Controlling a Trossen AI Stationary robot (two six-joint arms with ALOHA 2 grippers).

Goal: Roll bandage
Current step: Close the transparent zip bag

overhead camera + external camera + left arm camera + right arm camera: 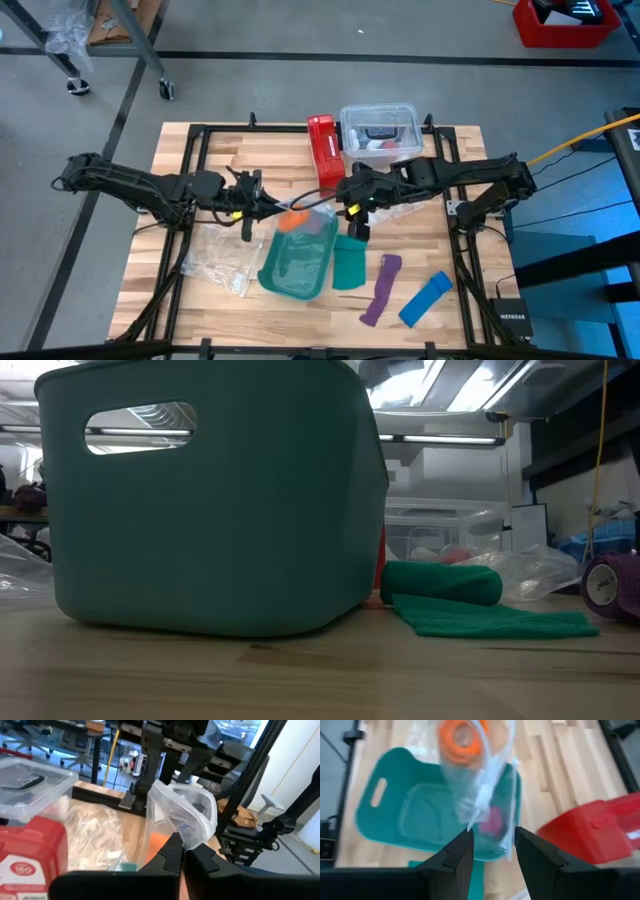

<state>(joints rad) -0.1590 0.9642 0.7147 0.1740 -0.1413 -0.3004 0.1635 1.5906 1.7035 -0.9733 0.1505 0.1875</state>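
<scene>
The orange bandage (461,736) is a small roll inside a clear plastic bag (300,218), held up over the far end of the teal bin (298,262). It shows as an orange patch in the left wrist view (160,840). My left gripper (262,205) is shut on the bag from the left. My right gripper (492,845) is open at the bag's right side (350,208), and the bag's edge (476,810) hangs between its fingers. Neither gripper shows in the low view. My left gripper pinches a bunched fold of the clear bag's rim (192,832) between its two fingers, coming about level from the table's left. The bag is lifted and bulges out beyond the fingertips. My right gripper stands with its fingers either side of the bag's edge; whether a finger (462,850) touches it, I cannot tell.
A red box (324,150) and a clear lidded container (380,130) stand at the far middle. A green bandage (440,582), a purple strip (380,290) and a blue strip (425,298) lie to the right of the bin. Another clear bag (215,258) lies on its left.
</scene>
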